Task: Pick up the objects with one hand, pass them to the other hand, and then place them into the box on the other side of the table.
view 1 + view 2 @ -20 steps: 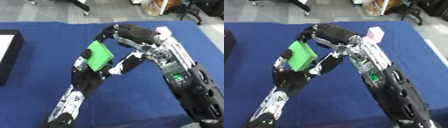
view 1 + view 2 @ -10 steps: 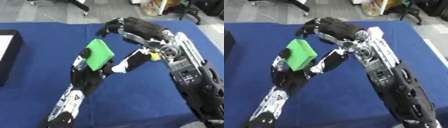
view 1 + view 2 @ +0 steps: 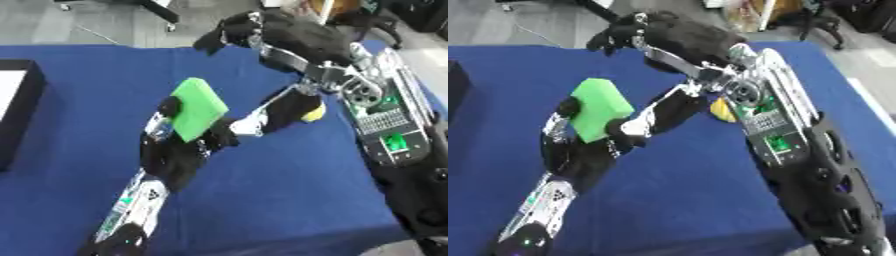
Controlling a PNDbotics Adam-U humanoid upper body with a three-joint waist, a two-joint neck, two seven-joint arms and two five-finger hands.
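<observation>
A green block (image 3: 198,108) is held up above the blue table, tilted, with my left hand (image 3: 185,146) shut on it: the thumb lies on its front face and the fingers (image 3: 284,111) reach out behind it to the right. My right hand (image 3: 282,31) hovers higher and farther back, apart from the block, with relaxed fingers and nothing in it. A black box (image 3: 19,107) with a white inside sits at the table's left edge.
A small yellow object (image 3: 721,110) lies on the blue tablecloth (image 3: 79,70) just behind my right hand's thumb. My right forearm (image 3: 385,130) fills the right side. Chair legs and floor clutter show beyond the far edge.
My right hand has lifted off the green block and pulled up and back. The block stays in my left hand, which has hardly moved.
</observation>
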